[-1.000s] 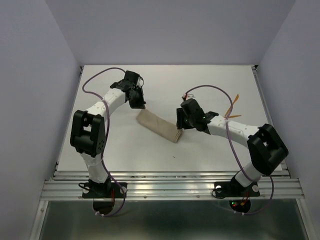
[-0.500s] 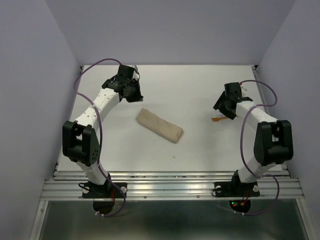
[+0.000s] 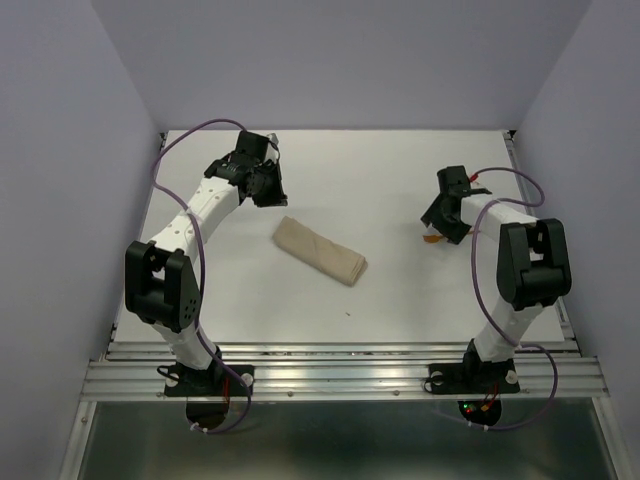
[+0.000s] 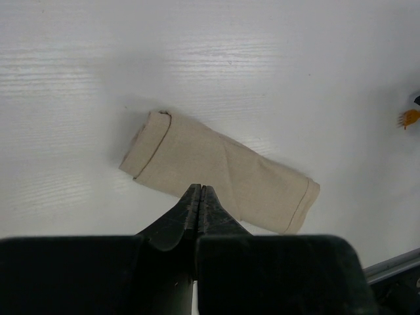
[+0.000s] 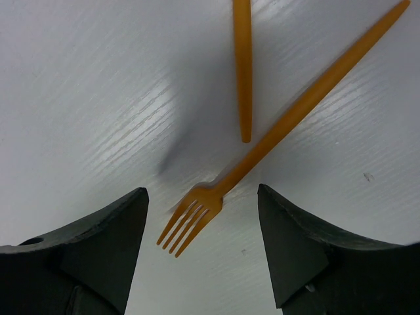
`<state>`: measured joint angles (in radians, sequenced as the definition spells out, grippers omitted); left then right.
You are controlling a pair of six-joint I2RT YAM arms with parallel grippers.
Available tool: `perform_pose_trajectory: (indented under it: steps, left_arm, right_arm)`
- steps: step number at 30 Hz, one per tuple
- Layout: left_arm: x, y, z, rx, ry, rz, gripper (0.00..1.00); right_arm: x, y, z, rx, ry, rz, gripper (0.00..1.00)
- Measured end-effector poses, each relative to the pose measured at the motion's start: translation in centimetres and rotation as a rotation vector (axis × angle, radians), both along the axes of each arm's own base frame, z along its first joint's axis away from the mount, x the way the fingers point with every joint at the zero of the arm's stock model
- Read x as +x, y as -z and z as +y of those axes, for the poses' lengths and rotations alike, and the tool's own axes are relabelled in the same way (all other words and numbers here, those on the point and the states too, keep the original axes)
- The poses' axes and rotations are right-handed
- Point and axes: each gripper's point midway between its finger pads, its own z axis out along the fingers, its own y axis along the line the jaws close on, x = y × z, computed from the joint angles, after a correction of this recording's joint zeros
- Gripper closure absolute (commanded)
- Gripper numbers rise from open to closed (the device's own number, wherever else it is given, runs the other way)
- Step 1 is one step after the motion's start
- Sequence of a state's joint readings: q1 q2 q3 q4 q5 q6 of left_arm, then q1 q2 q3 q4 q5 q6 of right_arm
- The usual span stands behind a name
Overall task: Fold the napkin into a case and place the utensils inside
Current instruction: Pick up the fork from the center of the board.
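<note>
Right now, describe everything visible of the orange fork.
The fork is slim, orange, plastic-looking, with four short tines and a long straight handle. It lies flat on the white table, diagonal in the right wrist view, tines lying between the open right tool's fingers, untouched by them. A second orange utensil ends just short of its handle.

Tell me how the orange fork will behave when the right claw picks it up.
The fork looks thin and plastic, so probably light and slightly springy. Lying flat on the smooth table, it may skid or pivot when nudged.
</note>
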<state>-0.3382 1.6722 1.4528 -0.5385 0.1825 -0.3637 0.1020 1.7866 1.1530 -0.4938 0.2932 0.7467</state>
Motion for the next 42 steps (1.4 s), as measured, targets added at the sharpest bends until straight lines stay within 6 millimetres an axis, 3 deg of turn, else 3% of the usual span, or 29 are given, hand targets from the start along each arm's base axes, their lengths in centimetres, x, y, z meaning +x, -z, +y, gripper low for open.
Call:
perform_pose_trajectory:
  steps: [7, 10, 12, 16, 19, 23, 27, 30, 38, 42]
  left_arm:
    - [-0.1, 0.0, -0.1, -0.005, 0.010, 0.000, 0.95]
    - [-0.1, 0.0, -0.2, -0.009, 0.016, 0.001, 0.95]
    - [-0.1, -0.1, -0.3, -0.011, 0.019, 0.001, 0.96]
    - [-0.2, -0.1, -0.4, -0.016, 0.025, 0.003, 0.96]
    - [-0.3, -0.1, -0.5, -0.019, 0.033, 0.004, 0.96]
    - [-0.3, 0.3, -0.6, -0.020, 0.043, 0.013, 0.97]
    - [-0.2, 1.3, -0.8, -0.017, 0.051, 0.039, 0.97]
    - [-0.2, 1.8, -0.9, -0.015, 0.053, 0.053, 0.97]
    - [-0.2, 2.0, -0.8, -0.010, 0.049, 0.056, 0.97]
    - [-0.2, 2.1, -0.5, 0.002, 0.040, 0.055, 0.97]
  right_arm:
    - [-0.1, 0.7, -1.1, -0.001, 0.040, 0.016, 0.38]
    - [-0.1, 1.0, -1.6, -0.004, 0.051, 0.021, 0.50]
    - [-0.2, 1.1, -1.6, -0.008, 0.049, 0.023, 0.65]
    - [-0.6, 1.4, -1.8, -0.017, 0.047, 0.017, 0.77]
    - [-1.8, 1.4, -1.9, -0.011, 0.044, -0.005, 0.82]
    - [-5.1, 1.4, -1.4, 0.027, 0.031, -0.003, 0.93]
    - [-8.7, 1.5, -0.5, 0.074, -0.007, 0.022, 0.96]
    - [-10.6, 1.5, 1.4, 0.098, -0.080, 0.053, 0.97]
    - [-13.0, 1.6, 11.4, 0.121, -0.528, 0.123, 0.96]
    - [-12.4, 1.7, 12.6, 0.089, -0.657, 0.163, 0.97]
